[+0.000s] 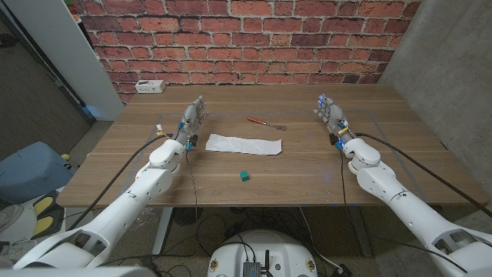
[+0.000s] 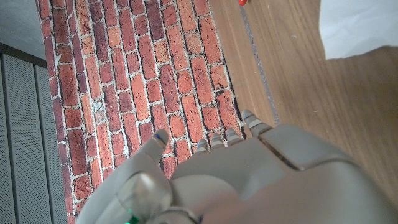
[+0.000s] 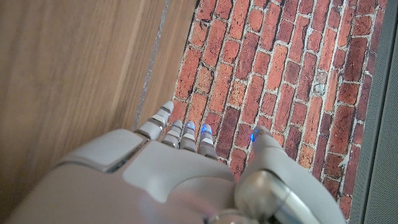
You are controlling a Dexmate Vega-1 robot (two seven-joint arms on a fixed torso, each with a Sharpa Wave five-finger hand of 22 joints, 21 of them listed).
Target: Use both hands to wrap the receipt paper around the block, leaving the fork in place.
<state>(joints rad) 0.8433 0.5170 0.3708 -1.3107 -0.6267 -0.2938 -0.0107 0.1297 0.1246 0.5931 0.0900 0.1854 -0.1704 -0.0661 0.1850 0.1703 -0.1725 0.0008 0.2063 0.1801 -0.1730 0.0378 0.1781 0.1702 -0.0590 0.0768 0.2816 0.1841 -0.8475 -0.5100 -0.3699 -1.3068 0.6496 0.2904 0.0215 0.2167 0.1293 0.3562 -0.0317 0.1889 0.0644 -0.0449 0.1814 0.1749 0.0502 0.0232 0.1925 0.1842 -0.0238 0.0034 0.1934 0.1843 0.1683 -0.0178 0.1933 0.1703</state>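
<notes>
The left robot hand [image 1: 192,119] stands over the left part of the tabletop [image 1: 307,165], its fingers stretched out and apart, with nothing in its grasp. The right robot hand [image 1: 332,114] mirrors it over the right part, fingers likewise extended and holding nothing. Two robot hands are in view, one on each arm, and neither touches any of the objects.

Between them lies one strip of white receipt paper [image 1: 244,144], flat on the wood, just beside the left robot hand and well apart from the right one. One small green block [image 1: 244,176] sits nearer the robot than the paper, apart from it, close to the tabletop's front edge. One fork [image 1: 264,122] with a red handle lies beyond the paper, angled, its metal end pointing toward the right side.

One white power strip [image 1: 150,86] rests at the far left corner of the tabletop. A red brick wall [image 1: 246,31] stands behind. In the left wrist view a corner of the paper [image 2: 357,28] shows beyond the hand's back [image 2: 249,180].
</notes>
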